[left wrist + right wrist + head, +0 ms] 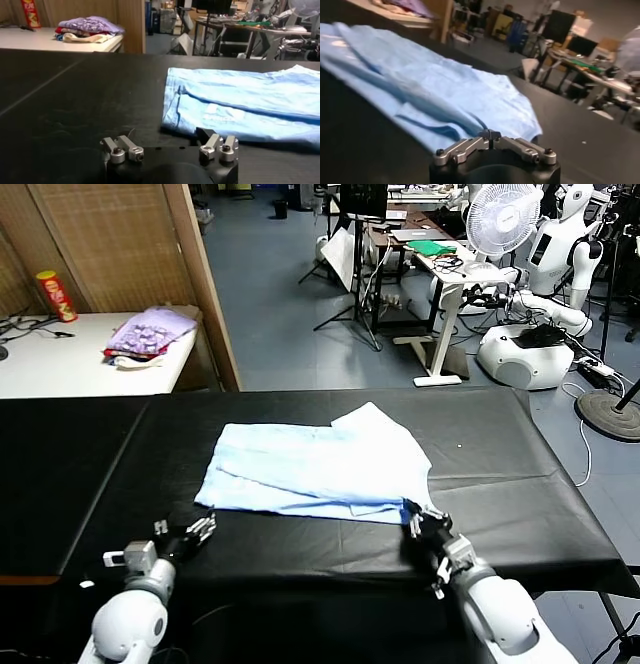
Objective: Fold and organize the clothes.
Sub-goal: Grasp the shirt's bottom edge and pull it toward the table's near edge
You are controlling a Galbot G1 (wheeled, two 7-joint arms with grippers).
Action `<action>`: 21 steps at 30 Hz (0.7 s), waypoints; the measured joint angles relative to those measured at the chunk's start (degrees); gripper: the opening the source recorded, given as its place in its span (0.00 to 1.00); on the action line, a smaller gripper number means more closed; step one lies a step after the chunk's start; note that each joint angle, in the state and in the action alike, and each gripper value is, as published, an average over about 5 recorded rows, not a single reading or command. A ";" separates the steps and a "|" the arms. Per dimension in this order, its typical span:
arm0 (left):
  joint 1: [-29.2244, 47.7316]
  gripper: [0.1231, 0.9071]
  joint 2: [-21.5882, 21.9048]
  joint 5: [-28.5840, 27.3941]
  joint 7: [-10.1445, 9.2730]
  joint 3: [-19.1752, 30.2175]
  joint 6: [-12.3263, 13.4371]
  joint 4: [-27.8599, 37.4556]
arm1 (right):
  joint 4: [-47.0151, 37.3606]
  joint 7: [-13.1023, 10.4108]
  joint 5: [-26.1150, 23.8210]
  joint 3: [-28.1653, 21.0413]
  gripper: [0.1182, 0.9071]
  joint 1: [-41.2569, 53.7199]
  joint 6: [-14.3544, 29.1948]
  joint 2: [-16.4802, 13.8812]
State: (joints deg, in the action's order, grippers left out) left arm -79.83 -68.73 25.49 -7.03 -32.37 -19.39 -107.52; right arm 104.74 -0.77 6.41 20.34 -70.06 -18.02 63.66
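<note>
On the black table (520, 484) the pale blue T-shirt (315, 469) lies folded into a flat band, near the table's middle and a little toward the robot's side; one corner of it peaks up toward the table's far edge; at the shirt's near right corner sits the right gripper (418, 522), its fingers drawn close together on the hem there, the blue cloth just beyond the tips in the right wrist view (490, 136); just off the shirt's near left corner the left gripper (200, 529) rests over bare tabletop, fingers spread wide and holding nothing; beyond the table's far left corner, a lilac heap of cloth (150, 334) sits on a white side table (60, 369).
</note>
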 joint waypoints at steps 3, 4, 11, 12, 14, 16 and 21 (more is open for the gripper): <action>0.22 0.86 0.01 0.07 0.00 0.03 0.00 0.04 | 2.26 -0.27 4.83 1.57 0.44 -1.19 -1.97 -0.43; 0.34 0.86 0.03 0.14 0.00 0.01 0.00 0.06 | 3.29 -0.35 6.39 2.14 0.53 -1.81 -2.78 -0.54; 1.37 0.86 0.31 1.61 0.00 -0.27 0.06 0.25 | 8.94 -1.36 13.57 7.19 0.85 -8.07 -7.02 0.32; 1.51 0.86 0.33 1.98 0.00 -0.29 0.06 0.26 | 9.20 -1.45 14.18 7.86 0.85 -8.94 -7.21 0.50; 1.77 0.86 0.34 2.96 -0.02 -0.27 0.02 0.27 | 9.49 -1.47 15.03 9.02 0.86 -10.47 -7.38 0.83; 1.97 0.86 0.29 4.06 -0.05 -0.23 -0.08 0.28 | 9.63 -1.40 15.41 9.97 0.86 -11.78 -7.39 1.19; 1.72 0.86 0.10 5.46 -0.16 -0.46 -0.29 -0.08 | 9.65 -1.25 15.64 11.21 0.86 -13.24 -7.25 1.82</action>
State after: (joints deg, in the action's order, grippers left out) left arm -78.11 -68.63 30.95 -7.19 -32.83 -19.68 -107.60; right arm 114.39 -2.01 22.05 31.54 -83.30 -25.27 65.48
